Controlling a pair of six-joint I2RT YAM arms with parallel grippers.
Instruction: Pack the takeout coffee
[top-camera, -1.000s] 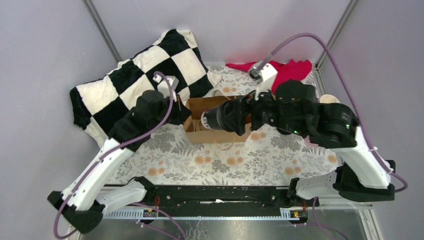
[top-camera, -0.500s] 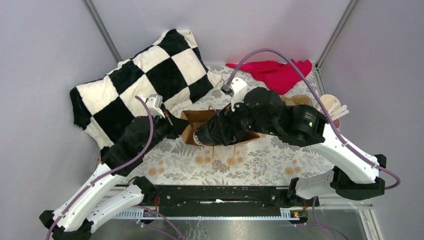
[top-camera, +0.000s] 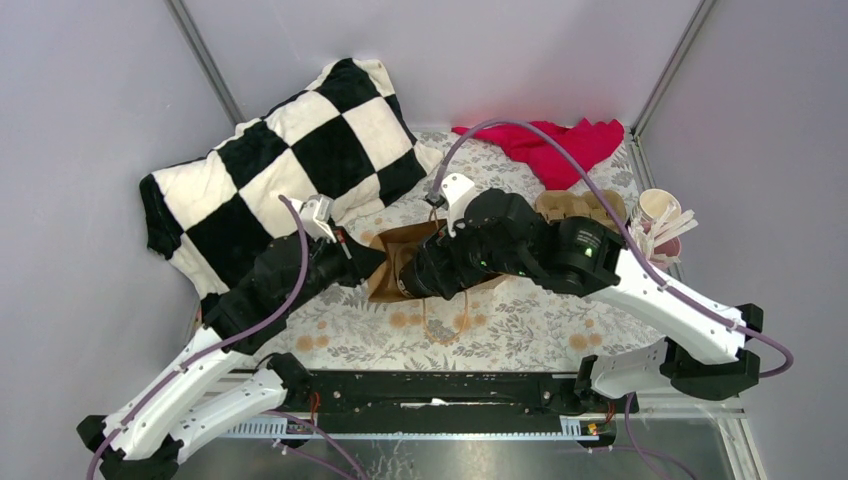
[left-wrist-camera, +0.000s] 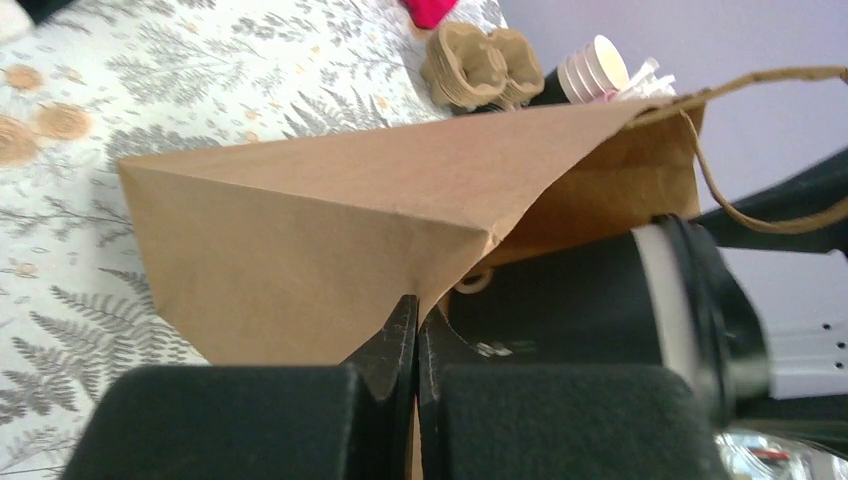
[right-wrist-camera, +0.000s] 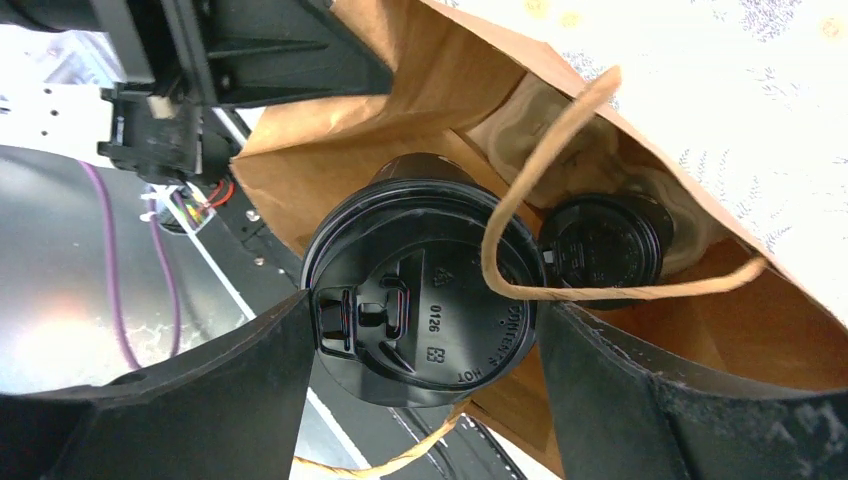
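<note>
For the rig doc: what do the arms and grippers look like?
Left arm and right arm: white lower links, black upper joints; a purple cable runs to each wrist. Left gripper and right gripper: black wedge-shaped fingers.

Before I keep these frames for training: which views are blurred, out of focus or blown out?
Top external: evenly lit, sharp, no glare. Left wrist: the left fingers and coffee cup are soft, the paper bag crisper. Right wrist: lid lettering legible, the right fingers blurred, upper-right corner blown out white.
</note>
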